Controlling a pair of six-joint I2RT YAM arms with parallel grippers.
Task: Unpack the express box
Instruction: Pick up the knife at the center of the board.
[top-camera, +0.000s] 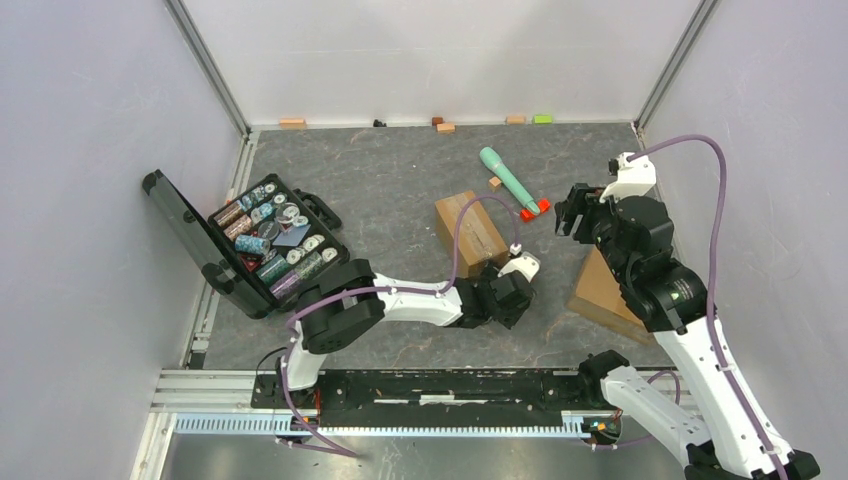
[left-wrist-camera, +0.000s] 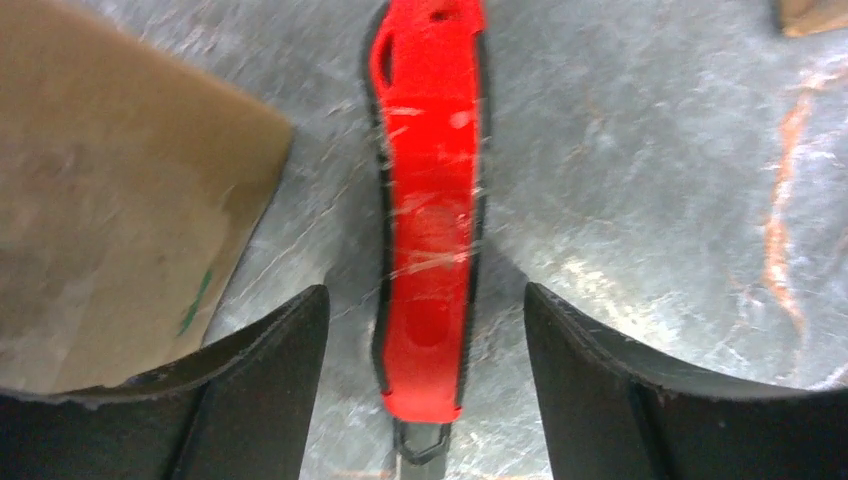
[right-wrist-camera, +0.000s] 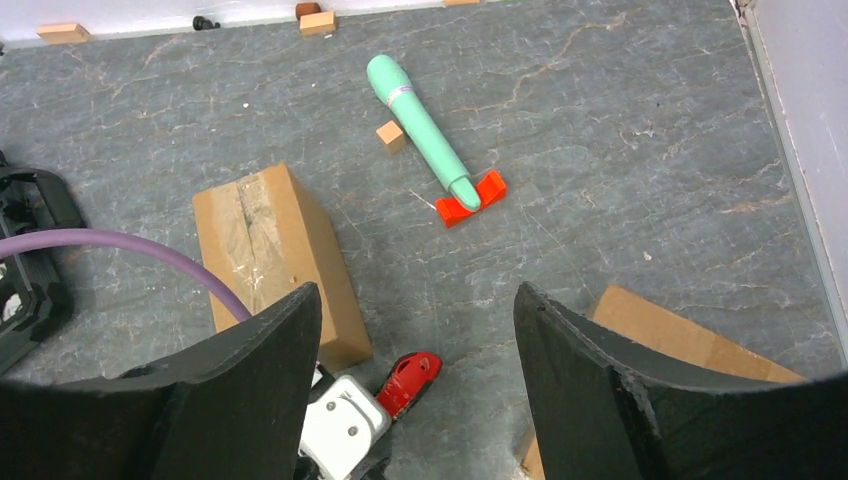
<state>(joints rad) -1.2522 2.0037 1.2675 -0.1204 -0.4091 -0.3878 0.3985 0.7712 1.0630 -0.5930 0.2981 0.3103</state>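
Note:
A taped brown cardboard box lies mid-table; it also shows in the right wrist view and at the left of the left wrist view. A red utility knife with black edging lies flat on the table just right of the box, its tip visible in the right wrist view. My left gripper is open, low over the table, a finger on each side of the knife without touching it; it also shows from above. My right gripper is open and empty, held high.
A second cardboard box sits tilted at the right under my right arm. A green tube rests on a red stand behind the box, beside a small wooden cube. An open black case of small items stands left.

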